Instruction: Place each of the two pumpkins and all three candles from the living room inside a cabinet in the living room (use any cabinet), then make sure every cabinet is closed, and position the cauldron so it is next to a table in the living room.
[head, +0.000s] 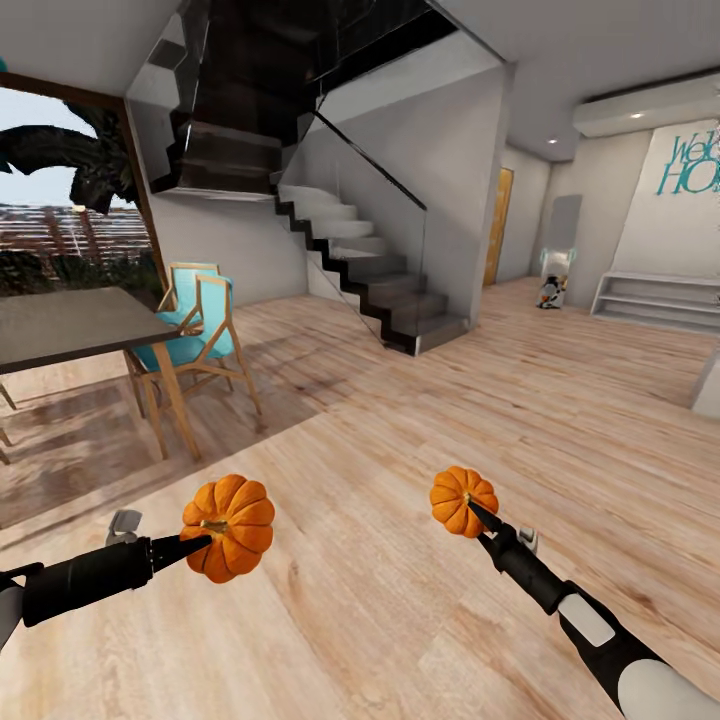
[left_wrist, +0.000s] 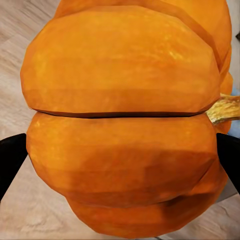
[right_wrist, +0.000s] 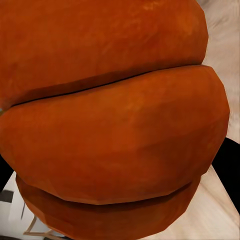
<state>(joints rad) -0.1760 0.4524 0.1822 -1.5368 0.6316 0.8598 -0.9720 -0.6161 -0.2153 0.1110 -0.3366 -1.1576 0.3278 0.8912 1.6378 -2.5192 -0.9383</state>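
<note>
I had both claws clenched, each on a bright-orange ribbed pumpkin: left gripper (head: 205, 541) held the left pumpkin (head: 231, 527), right gripper (head: 478, 517) the right pumpkin (head: 463, 500), both aloft over the pale wood-plank floor (head: 400, 600), well apart.

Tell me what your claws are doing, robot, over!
Left claw shut on left pumpkin. Right claw shut on right pumpkin. Both carried above wood floor. Dining table, chair ahead-left; staircase beyond.
</note>
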